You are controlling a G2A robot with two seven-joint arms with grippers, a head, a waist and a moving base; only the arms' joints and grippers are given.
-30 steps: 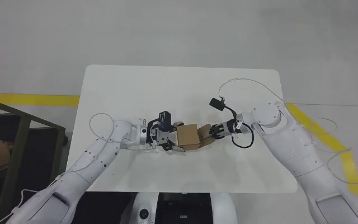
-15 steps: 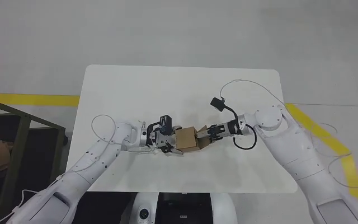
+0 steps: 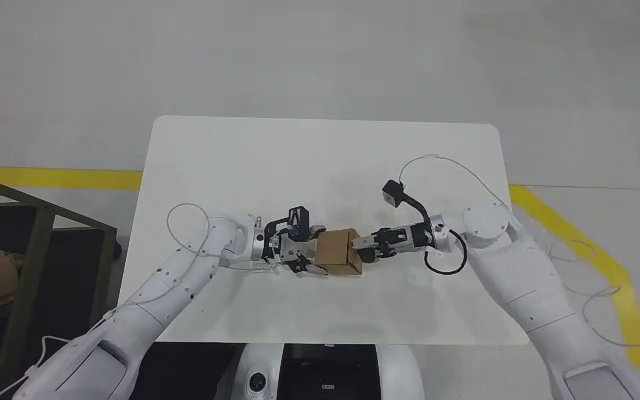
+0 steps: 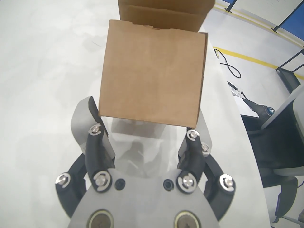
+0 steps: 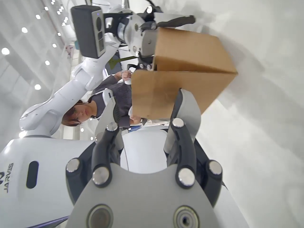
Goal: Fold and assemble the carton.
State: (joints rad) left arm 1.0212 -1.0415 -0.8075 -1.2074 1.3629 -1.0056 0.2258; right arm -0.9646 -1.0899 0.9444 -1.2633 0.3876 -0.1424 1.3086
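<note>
White table [image 3: 200, 160] bears the carton [image 3: 338, 250], hemmed between both arms' jaws.

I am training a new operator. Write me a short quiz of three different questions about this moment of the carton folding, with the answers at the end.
1. True or false: the carton lies as a flat, unfolded sheet on the table.
2. Fill the gap: the right gripper is at the carton's end where a ____ sticks out.
3. Which gripper has the carton's body between its fingers? A) the left gripper. B) the right gripper. C) neither.

Key
1. False: it already has a box shape.
2. Flap.
3. A.
</note>
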